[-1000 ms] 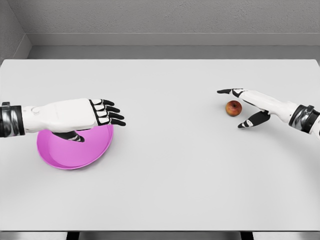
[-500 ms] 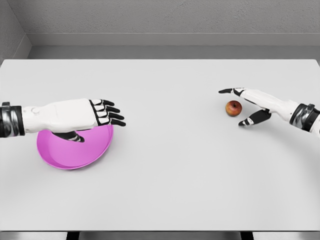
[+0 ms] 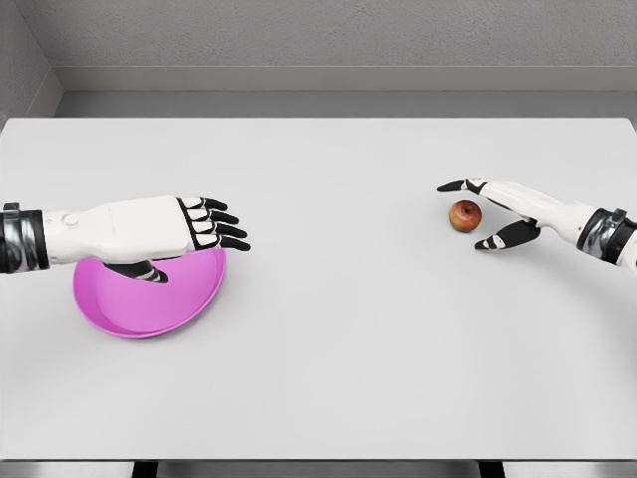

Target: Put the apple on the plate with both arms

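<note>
A small red apple (image 3: 465,215) rests on the white table at the right. My right hand (image 3: 478,212) is spread open around it, index finger reaching past its far side and thumb on its near side, with no clear contact. A pink plate (image 3: 149,294) lies at the left. Over the plate's far half hovers my left hand (image 3: 199,239), open, fingers pointing right and thumb tucked below; it hides the plate's far rim.
The white table (image 3: 338,329) spans the whole view, with its front edge near the bottom and a grey wall behind it. A wide stretch of bare tabletop separates the plate from the apple.
My right hand has drawn slightly closer around the apple, its thumb rising toward the fruit. The left hand, plate and apple have not moved.
</note>
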